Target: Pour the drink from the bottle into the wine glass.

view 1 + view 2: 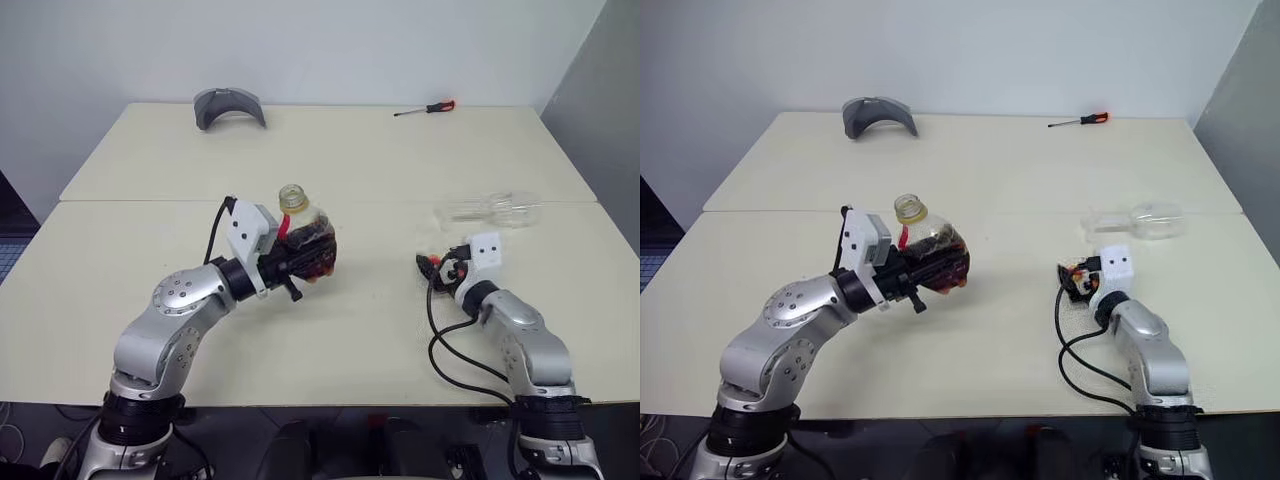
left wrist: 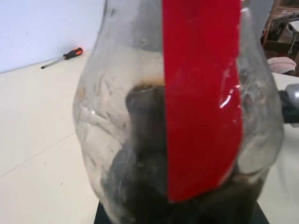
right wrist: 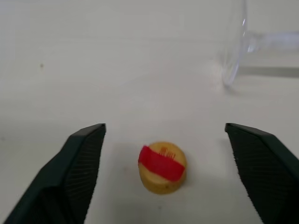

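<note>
My left gripper (image 1: 296,266) is shut on the bottle (image 1: 306,234), a squat clear bottle with a red strip, held upright above the table's middle. Its mouth is uncapped, and the dark drink (image 1: 316,252) fills its lower half. In the left wrist view the bottle (image 2: 187,116) stands right against the camera. The wine glass (image 1: 490,210) lies on its side at the right of the table, its foot (image 3: 232,51) facing my right gripper. My right gripper (image 3: 164,127) rests low on the table, open, and the yellow cap (image 3: 162,167) with its red strip lies loose between its fingers.
A red-handled screwdriver (image 1: 425,108) lies at the far right of the table (image 1: 360,340). A grey curved object (image 1: 230,106) sits at the far left. A seam runs across the table behind the bottle. A grey wall (image 1: 600,100) stands at the right.
</note>
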Robot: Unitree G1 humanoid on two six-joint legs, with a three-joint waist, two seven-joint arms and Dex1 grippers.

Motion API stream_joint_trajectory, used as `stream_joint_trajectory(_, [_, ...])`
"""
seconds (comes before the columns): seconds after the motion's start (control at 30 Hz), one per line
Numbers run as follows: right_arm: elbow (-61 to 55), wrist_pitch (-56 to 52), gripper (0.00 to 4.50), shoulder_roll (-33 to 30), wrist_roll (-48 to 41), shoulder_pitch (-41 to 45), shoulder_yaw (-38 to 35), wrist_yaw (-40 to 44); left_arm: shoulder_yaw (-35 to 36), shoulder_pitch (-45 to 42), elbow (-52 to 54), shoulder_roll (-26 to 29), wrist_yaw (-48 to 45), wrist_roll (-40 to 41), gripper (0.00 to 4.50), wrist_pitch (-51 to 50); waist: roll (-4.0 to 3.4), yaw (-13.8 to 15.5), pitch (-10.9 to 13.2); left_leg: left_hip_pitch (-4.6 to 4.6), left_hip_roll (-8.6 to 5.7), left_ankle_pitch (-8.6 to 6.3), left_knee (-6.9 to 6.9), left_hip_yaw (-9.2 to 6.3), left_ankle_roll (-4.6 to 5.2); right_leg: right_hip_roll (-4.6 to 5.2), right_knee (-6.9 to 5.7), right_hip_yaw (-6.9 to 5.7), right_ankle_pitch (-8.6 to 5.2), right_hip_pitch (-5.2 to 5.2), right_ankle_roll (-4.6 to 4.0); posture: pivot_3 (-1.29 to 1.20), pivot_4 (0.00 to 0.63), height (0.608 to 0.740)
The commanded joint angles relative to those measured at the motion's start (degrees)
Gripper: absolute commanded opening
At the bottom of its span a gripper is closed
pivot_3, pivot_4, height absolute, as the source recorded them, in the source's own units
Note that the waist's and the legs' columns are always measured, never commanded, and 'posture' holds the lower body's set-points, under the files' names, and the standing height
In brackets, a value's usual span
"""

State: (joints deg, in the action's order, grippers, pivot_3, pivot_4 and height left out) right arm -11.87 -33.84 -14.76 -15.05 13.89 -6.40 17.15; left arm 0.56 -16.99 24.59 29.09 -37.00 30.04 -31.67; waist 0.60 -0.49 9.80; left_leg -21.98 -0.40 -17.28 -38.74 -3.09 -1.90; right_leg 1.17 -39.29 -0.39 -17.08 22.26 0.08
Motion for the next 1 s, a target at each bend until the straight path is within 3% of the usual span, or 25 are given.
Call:
stream_joint_trajectory(0.03, [-10.02,-3.19,4.5,-2.09,-6.87,1.92,-0.99,4.72,4.95,-1.94,-2.37,0.26,2.64,-1.09,0.7,2.28,0.0,0.01,0.0,0.0,0.0,-0.01,0.0,0.0,0.02,0.0,0.0,0.0,0.0,0.0,0.0,0.0,0.15,0.74])
stream_joint_trajectory(0.27, [-16.3,-6.91,4.5,-7.25,-22.68,12.53,3.75,22.41,12.12,-6.79,-17.47,1.83,7.47,-7.52,0.7,11.24,0.0,-0.58,0.0,0.02,0.02,-0.12,0.0,-0.14,0.21,-0.06,-0.01,-0.14,0.0,0.0,-0.01,0.0,0.15,0.74])
stream_joint_trajectory(0.37, [-13.9,-5.71,4.5,-6.86,-21.98,16.88,8.89,25.44,13.98,-10.03,-25.14,2.37,9.33,-10.01,0.7,15.76,0.02,-0.69,0.0,0.0,0.02,-0.12,0.0,-0.18,0.21,-0.05,0.07,-0.18,0.0,-0.04,-0.01,0.0,0.15,0.74])
stream_joint_trajectory(0.53, [-5.19,1.57,4.5,-1.37,-12.67,20.26,16.15,21.44,15.21,-12.65,-35.1,1.84,11.56,-12.82,0.7,20.83,0.07,-0.85,-0.03,-0.05,-0.02,-0.07,-0.06,-0.17,0.13,0.02,0.1,-0.18,0.01,-0.02,0.0,0.0,0.15,0.74])
stream_joint_trajectory(0.77, [-2.25,4.43,4.5,5.26,-6.93,19.17,20.01,15.9,15.77,-12.6,-44.34,-1.06,11.8,-13.27,0.7,27.87,0.09,-0.85,-0.04,-0.16,-0.04,0.03,-0.08,-0.16,-0.05,0.08,0.1,-0.18,0.02,0.07,0.0,0.0,0.15,0.74])
stream_joint_trajectory(1.0, [-3.06,4.09,4.5,7.41,-4.64,17.56,21.12,13.26,16.09,-13.82,-57.16,-2.2,12.22,-15.1,0.7,36.02,0.1,-1.0,-0.05,-0.12,-0.04,0.02,-0.08,-0.17,-0.04,0.08,0.01,-0.19,0.02,0.08,0.0,0.0,0.15,0.74])
